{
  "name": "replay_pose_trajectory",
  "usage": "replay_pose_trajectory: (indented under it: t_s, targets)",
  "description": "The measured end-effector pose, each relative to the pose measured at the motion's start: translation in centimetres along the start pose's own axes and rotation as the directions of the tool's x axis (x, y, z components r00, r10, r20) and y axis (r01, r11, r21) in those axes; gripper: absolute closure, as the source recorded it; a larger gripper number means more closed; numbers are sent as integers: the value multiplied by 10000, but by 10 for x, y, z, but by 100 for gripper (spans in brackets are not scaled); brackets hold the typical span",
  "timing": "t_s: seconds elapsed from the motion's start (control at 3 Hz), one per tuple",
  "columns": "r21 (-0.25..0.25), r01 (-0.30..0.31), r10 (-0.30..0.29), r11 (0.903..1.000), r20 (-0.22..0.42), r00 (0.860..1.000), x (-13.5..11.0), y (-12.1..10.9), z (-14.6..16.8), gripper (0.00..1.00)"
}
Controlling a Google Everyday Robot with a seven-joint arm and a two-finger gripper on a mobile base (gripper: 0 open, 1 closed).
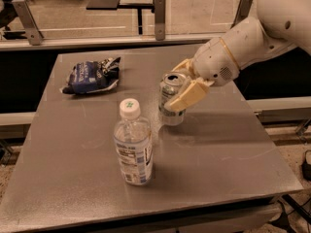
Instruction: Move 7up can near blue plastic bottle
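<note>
Your gripper (173,90) sits at the centre of the frame, its fingers clamped on the upright can (171,118). The can is just up and right of the bottle (132,147), near but apart. A snack bag (90,76) lies upper left on the table (218,159).

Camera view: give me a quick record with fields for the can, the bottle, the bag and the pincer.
blue plastic bottle: upright, capped, towards the front
7up can: upright, mid-table, behind and right of the bottle, not touching it
snack bag: lying far left on the table
pincer: clamped around the can's upper half
</note>
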State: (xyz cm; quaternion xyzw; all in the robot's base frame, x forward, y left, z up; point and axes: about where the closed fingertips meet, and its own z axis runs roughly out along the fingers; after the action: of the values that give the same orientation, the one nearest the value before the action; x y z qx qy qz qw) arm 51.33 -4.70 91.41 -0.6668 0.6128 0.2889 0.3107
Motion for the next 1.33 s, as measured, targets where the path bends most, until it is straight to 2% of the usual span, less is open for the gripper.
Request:
replay_pose_trajectory:
  t_s: [0.33,0.67,1.33]
  targets:
    - [-500,302,-295,9983,154,9994,2,27,3,100]
    - [-939,763,-745,9926,234,9969,0,54,7,100]
    - [-1214,1197,-1173,9854,272,9927,1,73,17,99]
